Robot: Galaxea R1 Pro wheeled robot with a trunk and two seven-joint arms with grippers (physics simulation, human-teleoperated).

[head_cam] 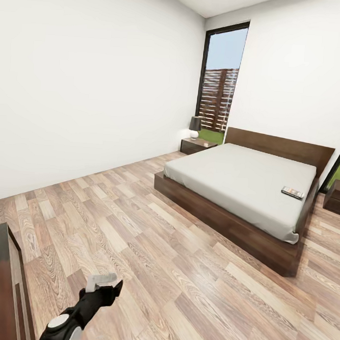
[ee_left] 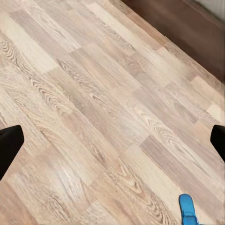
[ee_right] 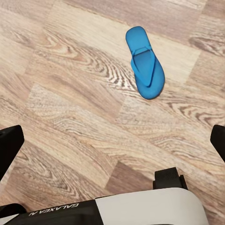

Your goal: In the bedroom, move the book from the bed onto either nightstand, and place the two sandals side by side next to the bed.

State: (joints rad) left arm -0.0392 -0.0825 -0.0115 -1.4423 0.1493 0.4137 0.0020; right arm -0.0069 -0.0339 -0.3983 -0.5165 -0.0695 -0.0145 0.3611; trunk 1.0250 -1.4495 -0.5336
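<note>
Where the plank floor [head_cam: 134, 228] runs between white walls, the bed [head_cam: 240, 180] is set before a tall window [head_cam: 220, 82], with the book [head_cam: 292, 192] laid near its right edge. Nightstands [head_cam: 196, 145] are placed at either side. One sandal [ee_right: 145, 62] is seen flat on the floor. The left gripper [ee_left: 112, 143] is held low with jaws spread, the right gripper [ee_right: 112, 145] likewise released.

Open floor [head_cam: 134, 228] before bed [head_cam: 240, 180].
</note>
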